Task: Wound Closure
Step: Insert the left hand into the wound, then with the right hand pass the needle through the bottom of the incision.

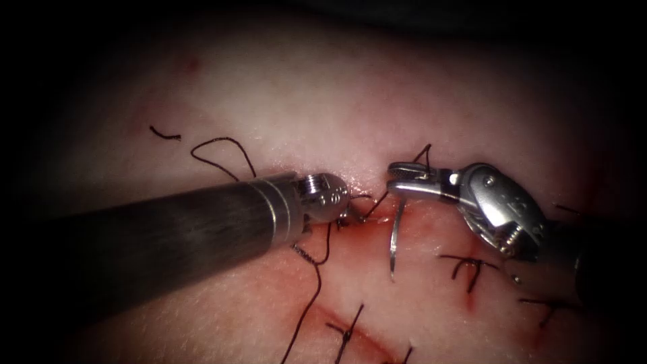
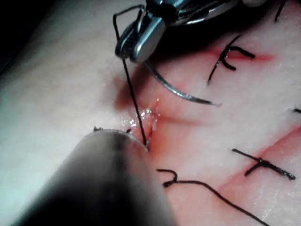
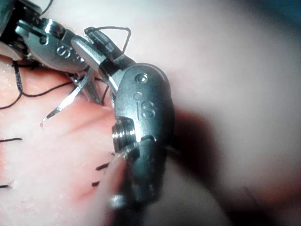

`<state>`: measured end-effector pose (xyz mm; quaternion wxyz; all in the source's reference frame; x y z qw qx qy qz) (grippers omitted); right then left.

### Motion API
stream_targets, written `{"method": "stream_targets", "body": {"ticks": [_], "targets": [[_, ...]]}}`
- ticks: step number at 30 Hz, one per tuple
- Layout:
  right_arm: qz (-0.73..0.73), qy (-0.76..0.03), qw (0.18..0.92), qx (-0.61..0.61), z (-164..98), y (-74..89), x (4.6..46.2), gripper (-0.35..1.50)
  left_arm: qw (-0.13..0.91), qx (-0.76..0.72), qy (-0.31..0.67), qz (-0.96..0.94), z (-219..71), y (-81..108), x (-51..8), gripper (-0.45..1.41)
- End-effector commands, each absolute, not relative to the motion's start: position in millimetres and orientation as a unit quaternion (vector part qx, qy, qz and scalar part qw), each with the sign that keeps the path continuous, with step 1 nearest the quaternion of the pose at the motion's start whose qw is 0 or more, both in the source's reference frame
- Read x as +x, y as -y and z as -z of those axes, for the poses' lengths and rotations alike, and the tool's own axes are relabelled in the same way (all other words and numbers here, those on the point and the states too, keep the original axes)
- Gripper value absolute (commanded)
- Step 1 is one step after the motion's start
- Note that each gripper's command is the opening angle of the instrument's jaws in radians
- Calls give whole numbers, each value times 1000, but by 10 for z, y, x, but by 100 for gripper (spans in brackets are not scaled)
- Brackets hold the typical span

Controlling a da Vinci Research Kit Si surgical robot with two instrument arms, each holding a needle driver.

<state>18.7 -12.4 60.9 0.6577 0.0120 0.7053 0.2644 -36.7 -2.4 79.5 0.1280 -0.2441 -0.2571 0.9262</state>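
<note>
Both grippers [image 1: 394,176] [image 1: 347,217] closed — right pinches needle [image 1: 396,232], marked "S"; left grips thread [image 1: 360,214].

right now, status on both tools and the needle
Right tool shut on needle near its thread end, needle clear of tissue. Left tool down at the cut. Thread between them.

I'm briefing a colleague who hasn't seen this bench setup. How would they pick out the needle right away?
Start at the cut in the tissue, marked by red fluid. On its right side the right arm's tool has its jaws shut on one end of the needle, which hangs clear of the tissue. Unlike the dark thread, it is a bright, curved sliver of metal.
</note>
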Motion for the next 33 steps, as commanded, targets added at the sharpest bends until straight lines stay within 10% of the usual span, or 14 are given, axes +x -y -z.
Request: {"method": "stream_targets", "body": {"ticks": [1,7,23,33], "targets": [[-250,-706,663,-4,-625,120,194,-35,125,-241,257,-927,-800,21,-374,-45],[-191,-702,683,-71,-639,107,201,-35,122,-216,278,-928,-801,31,-375,-45],[-137,-689,704,-109,-657,115,211,-35,134,-216,314,-915,-790,46,-378,31],[-111,-683,711,-129,-666,121,221,-35,135,-216,317,-914,-782,49,-378,29]]}}
